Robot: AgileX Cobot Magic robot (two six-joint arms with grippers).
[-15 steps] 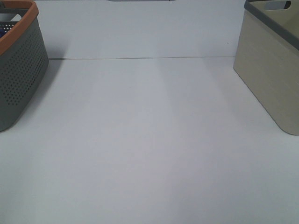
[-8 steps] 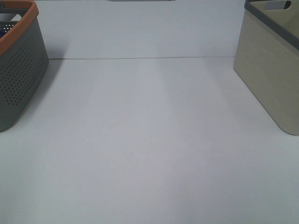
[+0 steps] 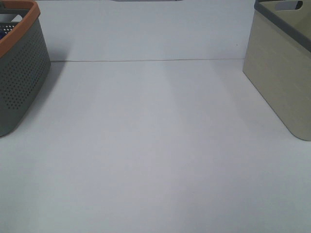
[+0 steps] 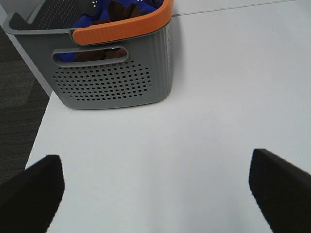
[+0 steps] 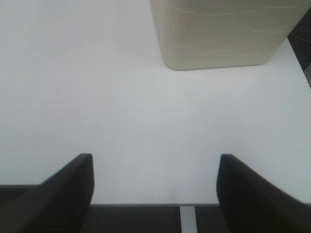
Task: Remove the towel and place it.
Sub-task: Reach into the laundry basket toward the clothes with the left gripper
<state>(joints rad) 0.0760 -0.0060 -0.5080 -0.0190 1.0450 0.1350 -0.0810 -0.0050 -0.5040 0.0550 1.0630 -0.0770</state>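
The towel shows as dark maroon-brown cloth inside the grey perforated basket with the orange rim, bunched with blue cloth; most of it is hidden by the basket wall. The same basket stands at the far left of the exterior view, where the towel does not show. My left gripper is open and empty over the bare table, short of the basket. My right gripper is open and empty above the table's near edge, facing the beige basket. Neither gripper shows in the exterior view.
The beige basket with a grey rim stands at the far right. The white table lies between the two baskets. Its edge and dark floor lie beside the grey basket; another edge runs under my right gripper.
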